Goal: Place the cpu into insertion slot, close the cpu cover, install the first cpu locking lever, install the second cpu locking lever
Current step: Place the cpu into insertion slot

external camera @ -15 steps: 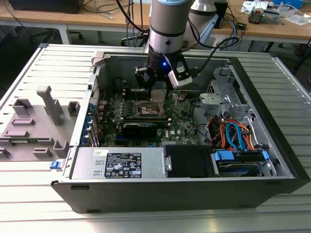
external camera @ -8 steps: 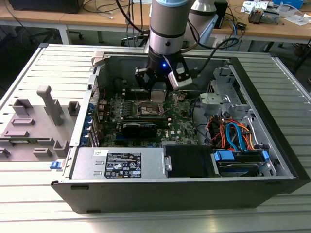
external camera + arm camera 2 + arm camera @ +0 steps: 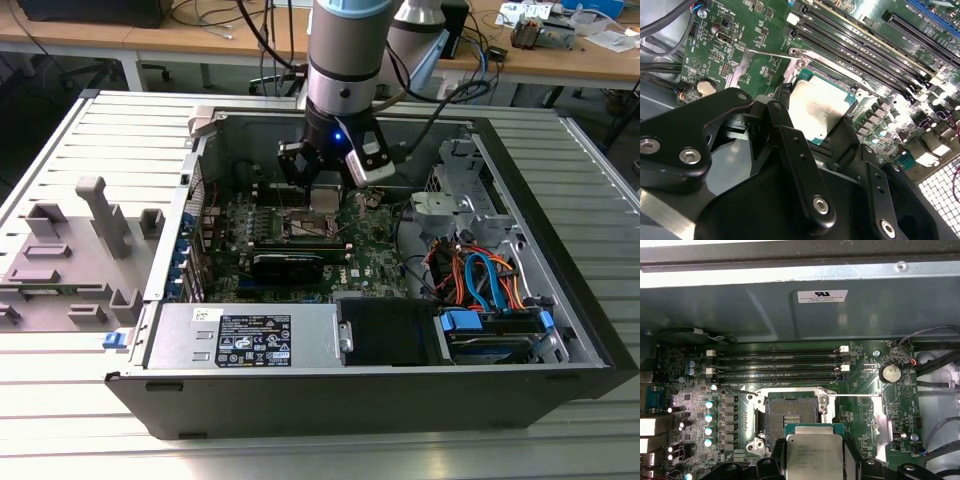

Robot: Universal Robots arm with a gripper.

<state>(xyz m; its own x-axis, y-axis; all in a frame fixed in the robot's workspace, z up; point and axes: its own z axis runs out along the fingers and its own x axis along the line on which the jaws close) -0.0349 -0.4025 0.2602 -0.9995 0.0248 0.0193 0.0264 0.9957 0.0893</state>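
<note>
First wrist view | black two-fingered end effector (image 3: 814, 465) pinches the small square silvery-topped cpu (image 3: 814, 447) by its sides | cpu held just beside the dark square metal-rimmed insertion slot (image 3: 790, 412) on the green motherboard (image 3: 865, 370), not seated | step: placing cpu, likely early | needs: chip squared over socket, flat gentle lowering

PSU label (image 3: 250, 340), case sticker (image 3: 822, 296), cpu (image 3: 814, 452): print unreadable.

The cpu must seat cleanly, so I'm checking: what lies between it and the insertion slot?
Nothing. In the first wrist view the insertion slot lies open and bare, and the cpu, held in the gripper, hangs right by its rim.
</note>
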